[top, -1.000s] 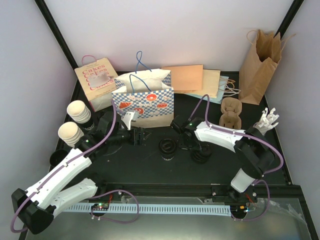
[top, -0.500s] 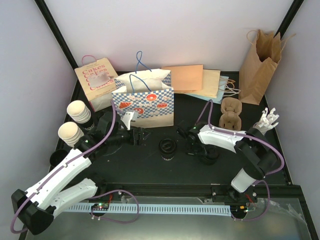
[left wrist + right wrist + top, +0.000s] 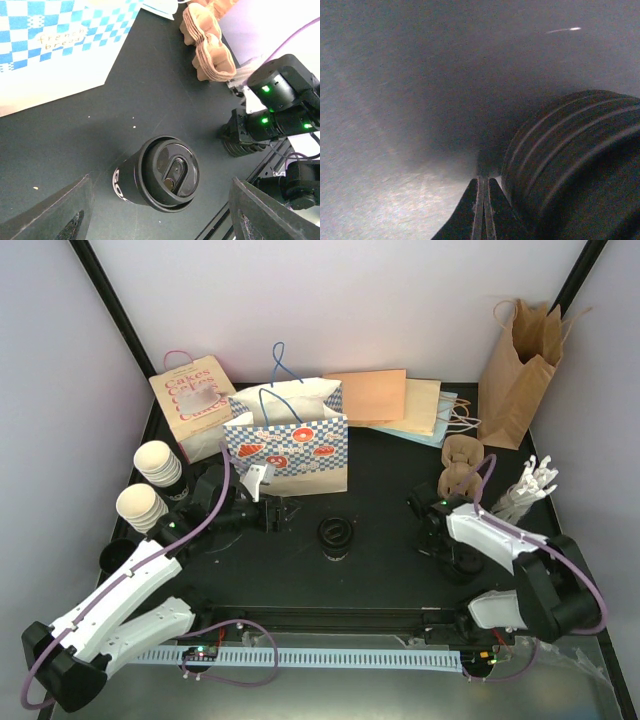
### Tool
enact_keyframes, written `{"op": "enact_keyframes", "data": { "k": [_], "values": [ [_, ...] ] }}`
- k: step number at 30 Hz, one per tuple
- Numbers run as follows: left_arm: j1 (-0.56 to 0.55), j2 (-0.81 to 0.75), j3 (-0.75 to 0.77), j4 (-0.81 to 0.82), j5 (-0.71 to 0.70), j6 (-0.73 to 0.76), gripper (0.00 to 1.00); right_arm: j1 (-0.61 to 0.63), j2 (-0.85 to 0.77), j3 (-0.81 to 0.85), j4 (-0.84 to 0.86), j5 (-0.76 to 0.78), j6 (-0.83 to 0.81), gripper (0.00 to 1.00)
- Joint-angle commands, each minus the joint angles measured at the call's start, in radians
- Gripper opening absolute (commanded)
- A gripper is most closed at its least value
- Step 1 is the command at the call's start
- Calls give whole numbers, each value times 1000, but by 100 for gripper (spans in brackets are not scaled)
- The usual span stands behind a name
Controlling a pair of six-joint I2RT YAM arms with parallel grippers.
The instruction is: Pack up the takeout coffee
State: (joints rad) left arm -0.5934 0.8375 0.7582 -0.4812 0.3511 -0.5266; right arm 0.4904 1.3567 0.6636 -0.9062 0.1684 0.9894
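Left claw (image 3: 275,512) spread wide and empty, right claw (image 3: 482,186) pinched shut on nothing
A lidded black cup (image 3: 160,175) stands upright just ahead of the left claw's open fingers (image 3: 65,212), untouched, on the table (image 3: 385,495) in front of the checked bag (image 3: 290,445); the right claw's tips sit low, just beside a stack of black lids (image 3: 570,165); two stacks of cream cups (image 3: 158,462) stand at the far left, brown carriers (image 3: 462,462) beyond the right arm
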Motion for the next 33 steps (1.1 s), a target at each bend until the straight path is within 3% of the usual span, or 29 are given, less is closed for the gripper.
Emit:
{"op": "enact_keyframes", "data": {
  "k": [1, 10, 16, 26, 29, 33],
  "values": [
    [9, -6, 3, 7, -6, 16, 76, -85, -80, -34, -15, 66, -22, 1],
    [10, -2, 7, -5, 6, 58, 78, -97, -120, 58, -25, 72, -153, 2],
    [9, 6, 29, -49, -11, 98, 80, -67, -156, 146, 2, 17, -270, 10],
    [9, 16, 33, -61, 8, 138, 87, 123, -173, 288, 35, -17, -429, 22],
    [9, 21, 32, -65, 9, 139, 91, 143, -231, 278, 106, -101, -495, 37],
    [9, 29, 22, -62, 19, 138, 93, 156, -301, 276, 156, -218, -571, 70]
  ]
}}
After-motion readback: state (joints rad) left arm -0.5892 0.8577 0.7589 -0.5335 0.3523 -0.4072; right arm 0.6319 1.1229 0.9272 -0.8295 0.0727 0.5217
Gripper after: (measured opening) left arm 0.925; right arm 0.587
